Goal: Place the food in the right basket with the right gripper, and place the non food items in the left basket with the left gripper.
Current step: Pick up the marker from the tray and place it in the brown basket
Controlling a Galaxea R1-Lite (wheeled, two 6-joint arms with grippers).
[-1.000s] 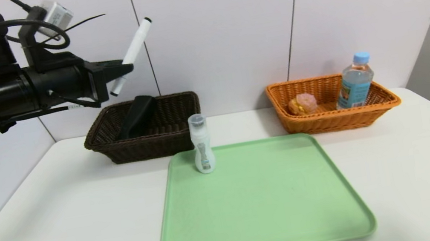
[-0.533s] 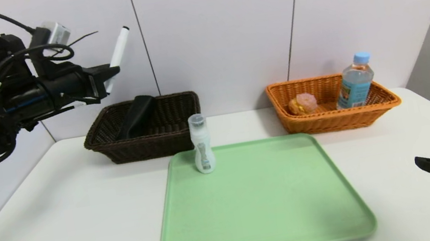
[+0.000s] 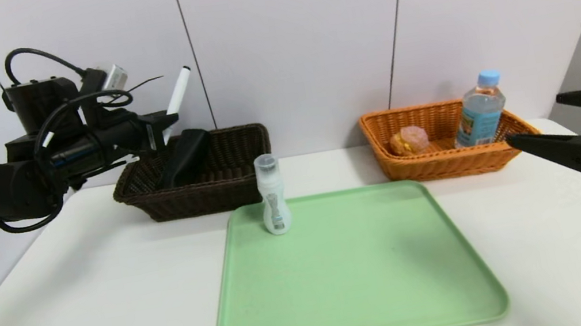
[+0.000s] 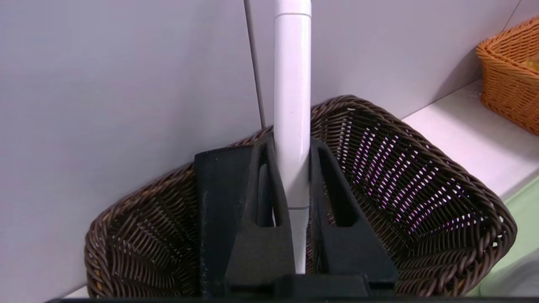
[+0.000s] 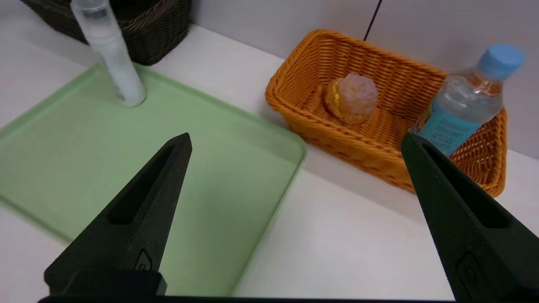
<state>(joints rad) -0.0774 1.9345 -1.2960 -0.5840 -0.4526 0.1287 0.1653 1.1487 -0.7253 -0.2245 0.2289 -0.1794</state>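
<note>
Left gripper (image 3: 170, 119) clamped on a white cylindrical marker pen (image 3: 177, 100), tilted near upright, above the left end of the dark brown wicker basket (image 3: 224, 188); a black flat object (image 3: 185, 155) leans inside. White plastic spray bottle (image 3: 273, 195) upright on the far-left corner of the pale green plastic tray (image 3: 354, 269). Orange wicker basket (image 3: 442, 165) holds a pink-yellow pastry (image 3: 409, 140) and a clear blue-capped water bottle (image 3: 480, 109). Right gripper (image 3: 534, 121) wide open, empty, near the orange basket's right end.
</note>
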